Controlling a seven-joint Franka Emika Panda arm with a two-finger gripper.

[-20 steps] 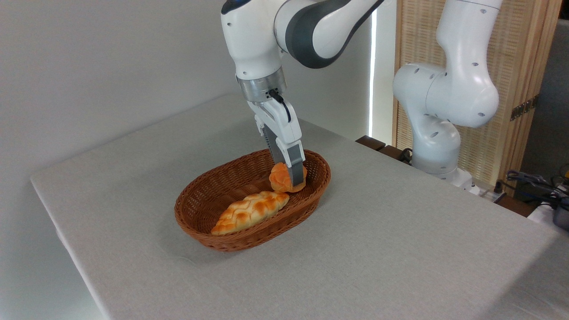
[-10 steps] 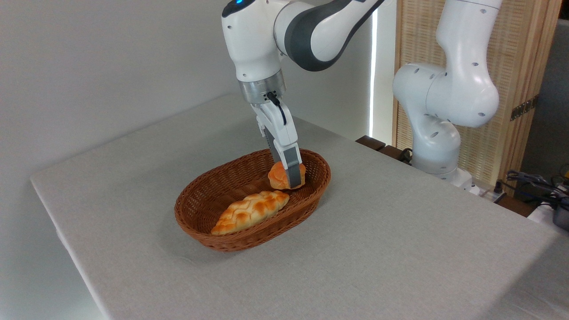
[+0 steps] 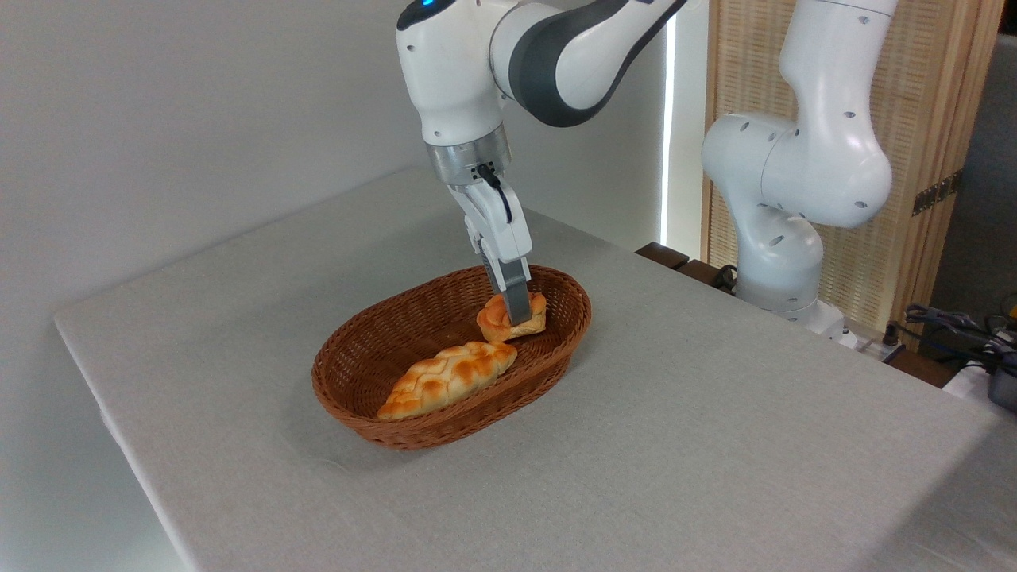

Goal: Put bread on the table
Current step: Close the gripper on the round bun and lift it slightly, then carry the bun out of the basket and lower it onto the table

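My gripper (image 3: 516,314) is closed on the bread (image 3: 508,318), one grey finger crossing its front face while the other is hidden behind it. The bread sits tilted in the hold, at the right end of the basket (image 3: 357,397), below rim height. I cannot tell whether its underside touches the weave; I judge it still resting on the basket floor. It is not on the table (image 3: 715,413), so the task is at its grasping stage.

The grip is taken across the middle of the bun, which I judge sensible: the rounded body gives the fingers two opposing sides to press. The tilt suggests the hold is off-centre, so it may rotate further or slip during the carry.

Materials: the bread is small, round, orange-golden, with a lobed, knotted top and a glossy skin. It looks slightly pinched at the finger, so I take it to be soft. The loaf (image 3: 449,377) beside it is longer, paler and braided, lying along the basket floor, close to the bun. The basket is brown woven wicker, oval, with ridged walls. The table has a flat, light grey, cloth-like surface with ample bare area to the right for placing.
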